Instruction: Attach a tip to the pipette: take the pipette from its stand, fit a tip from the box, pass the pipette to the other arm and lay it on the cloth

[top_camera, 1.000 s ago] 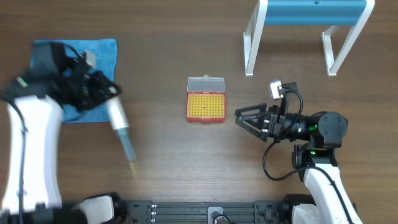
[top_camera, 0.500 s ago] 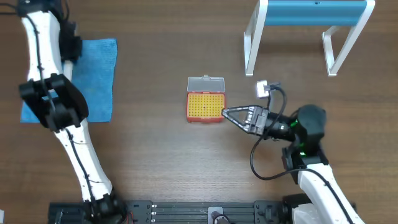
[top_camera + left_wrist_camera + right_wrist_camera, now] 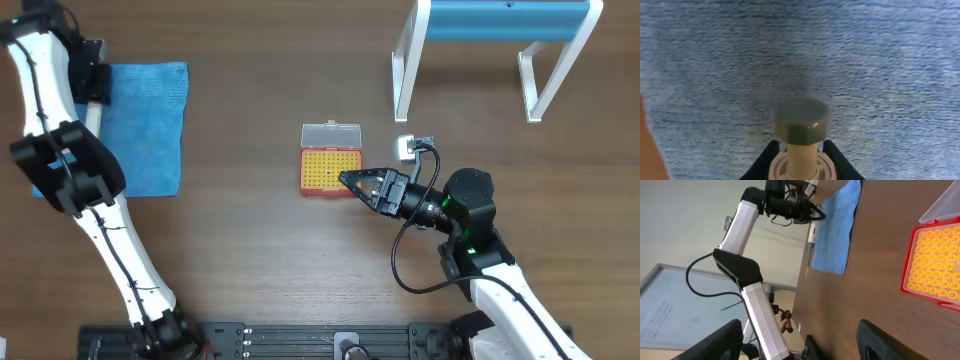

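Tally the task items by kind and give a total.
pipette: 1
tip box: 1
cloth: 1
stand: 1
Total: 4

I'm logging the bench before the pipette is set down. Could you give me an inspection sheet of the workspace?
Surface: brown wooden table, no spills seen.
Job's things: pipette held over the blue cloth; tip box open, yellow tips inside; blue-and-white stand at the far side.
Clutter: nothing seen.
Grippers: left gripper shut on the pipette; right gripper open beside the tip box.
Cables: black cable loops off the right arm.
Surroundings: pale wall.
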Motion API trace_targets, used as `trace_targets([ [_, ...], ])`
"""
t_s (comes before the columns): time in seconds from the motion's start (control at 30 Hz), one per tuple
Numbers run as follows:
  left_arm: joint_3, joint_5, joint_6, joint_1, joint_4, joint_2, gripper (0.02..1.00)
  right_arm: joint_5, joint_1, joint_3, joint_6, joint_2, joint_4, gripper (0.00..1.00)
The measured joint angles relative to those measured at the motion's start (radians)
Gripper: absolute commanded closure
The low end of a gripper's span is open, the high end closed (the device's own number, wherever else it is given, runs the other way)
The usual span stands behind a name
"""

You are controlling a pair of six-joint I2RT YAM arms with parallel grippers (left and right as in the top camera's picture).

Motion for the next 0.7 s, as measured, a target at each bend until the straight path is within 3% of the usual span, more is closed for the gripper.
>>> trace_targets([
  [0.3,0.001,0.004,0.020,-0.085,0.030,0.046,0.989,0.001,0.000,0.000,-0.004,0.000,0.000,0.268],
  [0.7,-0.034,0.001,-0.004,-0.021,0.053,0.045,0.989,0.001,0.000,0.000,-0.023,0.000,0.000,0.268],
])
